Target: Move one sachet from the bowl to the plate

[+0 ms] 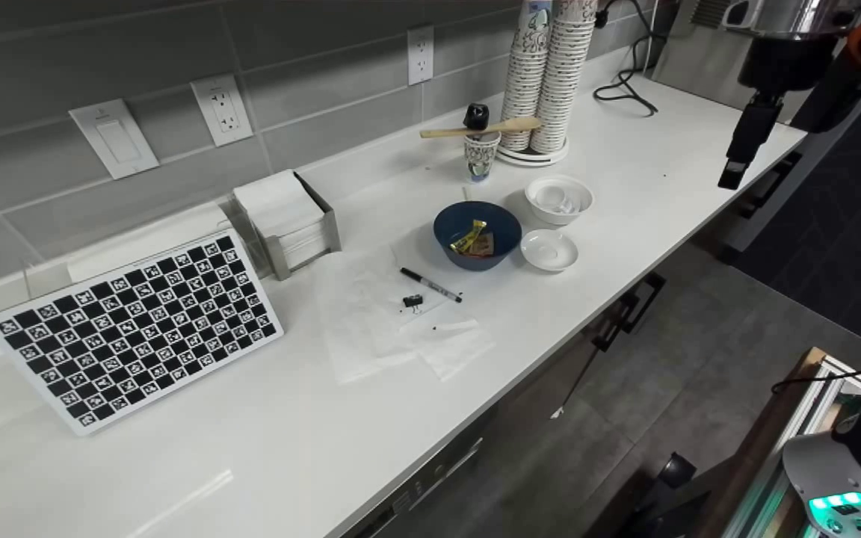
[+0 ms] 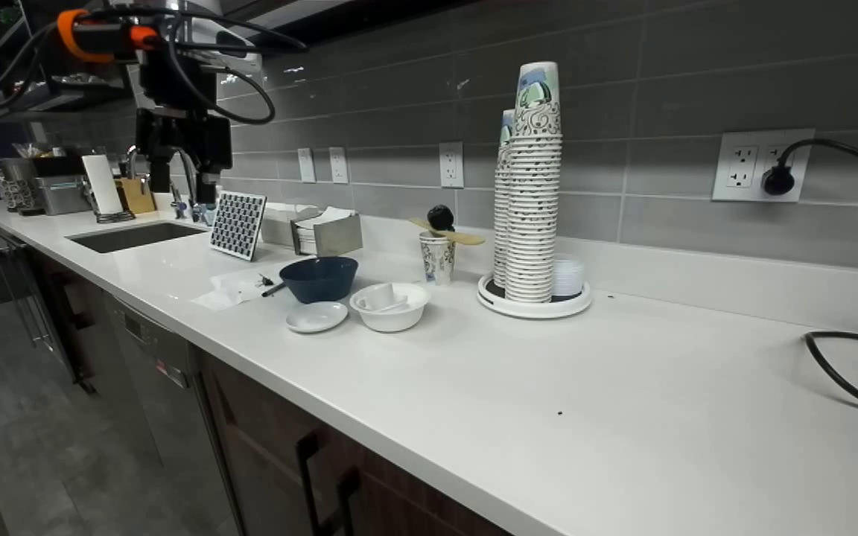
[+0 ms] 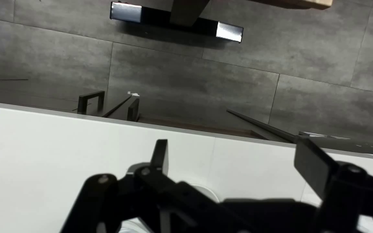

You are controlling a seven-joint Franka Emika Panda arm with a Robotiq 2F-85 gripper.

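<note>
tool (image 3: pixel 232 153) hangs spread wide, while sachets (image 1: pixel 467 239) lie in the blue bowl (image 1: pixel 504 227) beside the plate (image 1: pixel 549 250).

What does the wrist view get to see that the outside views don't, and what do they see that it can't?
Only the wrist view shows both shiny ends of a black bar down by the floor.

Only the exterior views show the paper cups, the checkered board and the wall outlets; sachets in the blue bowl also show in an exterior view.

Both kinds share the open claw, the white counter and the grey floor, plus a round white dish, mostly covered in the wrist view, so I can't say which.
</note>
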